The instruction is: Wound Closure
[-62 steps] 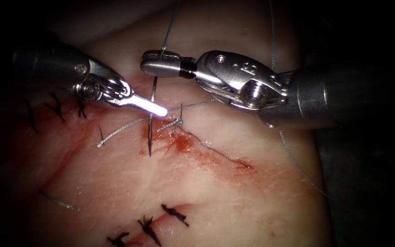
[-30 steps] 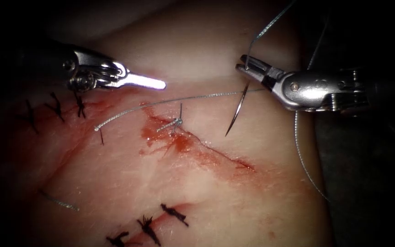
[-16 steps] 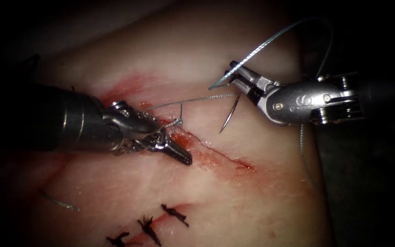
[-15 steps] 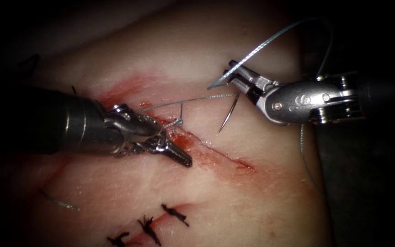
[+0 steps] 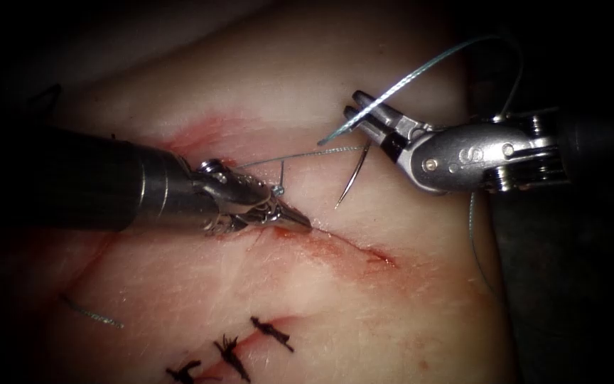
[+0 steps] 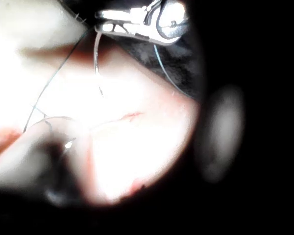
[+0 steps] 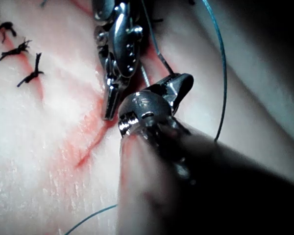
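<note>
- The right arm's silver needle driver (image 5: 358, 114) grips the thin curved steel needle (image 5: 354, 174) near its thread end, clear of the pale pork tissue (image 5: 264, 284) (right of the cut).
- The left arm's steel tool (image 5: 300, 222) rests closed-looking at the red cut (image 5: 349, 245); what it holds is unclear.

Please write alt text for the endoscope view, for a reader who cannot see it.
The right tool holds the curved needle near its thread end, hanging free above the tissue, right of the cut. The left tool rests, jaws together, at the cut beside a knot.
</note>
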You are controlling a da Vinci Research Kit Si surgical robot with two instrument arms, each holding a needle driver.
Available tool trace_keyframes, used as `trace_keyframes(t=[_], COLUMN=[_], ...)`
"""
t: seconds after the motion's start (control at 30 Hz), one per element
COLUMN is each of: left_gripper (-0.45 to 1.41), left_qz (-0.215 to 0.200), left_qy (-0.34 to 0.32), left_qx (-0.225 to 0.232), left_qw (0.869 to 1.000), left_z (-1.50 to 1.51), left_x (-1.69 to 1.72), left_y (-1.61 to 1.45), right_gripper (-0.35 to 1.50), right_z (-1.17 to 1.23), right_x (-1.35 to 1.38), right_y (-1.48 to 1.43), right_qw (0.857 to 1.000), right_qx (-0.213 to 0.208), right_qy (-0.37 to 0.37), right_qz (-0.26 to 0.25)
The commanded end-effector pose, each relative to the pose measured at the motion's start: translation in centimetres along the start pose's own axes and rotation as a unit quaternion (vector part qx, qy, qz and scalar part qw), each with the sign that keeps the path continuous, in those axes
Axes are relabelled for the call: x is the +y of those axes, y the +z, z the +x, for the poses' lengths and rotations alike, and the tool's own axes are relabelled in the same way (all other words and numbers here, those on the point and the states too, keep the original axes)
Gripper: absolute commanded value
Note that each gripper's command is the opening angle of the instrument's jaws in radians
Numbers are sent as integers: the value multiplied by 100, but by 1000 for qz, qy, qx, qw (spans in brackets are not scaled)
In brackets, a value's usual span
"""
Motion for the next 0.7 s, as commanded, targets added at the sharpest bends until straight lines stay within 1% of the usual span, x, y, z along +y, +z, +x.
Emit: trace_keyframes(t=[0.03,0.23,0.4,0.47,0.57,0.7], left_gripper=[-10,-5,4,5,9,9], left_qz=[-1,9,6,6,4,4], left_qy=[3,-8,-7,-8,-11,-14], left_qx=[-5,-20,-29,-29,-33,-40], left_qw=[1000,1000,1000,1000,999,999], left_z=[-3,-7,-13,-12,-13,-17], left_x=[0,7,13,14,16,14], left_y=[9,12,16,17,17,18], right_gripper=[-35,-35,-35,-35,-35,-35], right_z=[4,9,9,9,5,-2], right_x=[-8,-17,-22,-22,-27,-34], right_y=[10,17,24,25,26,27], right_qw=[1000,999,995,994,993,991], right_qx=[1,5,8,9,13,19], right_qy=[-6,-35,-102,-105,-117,-130], right_qz=[0,3,4,5,7,10])
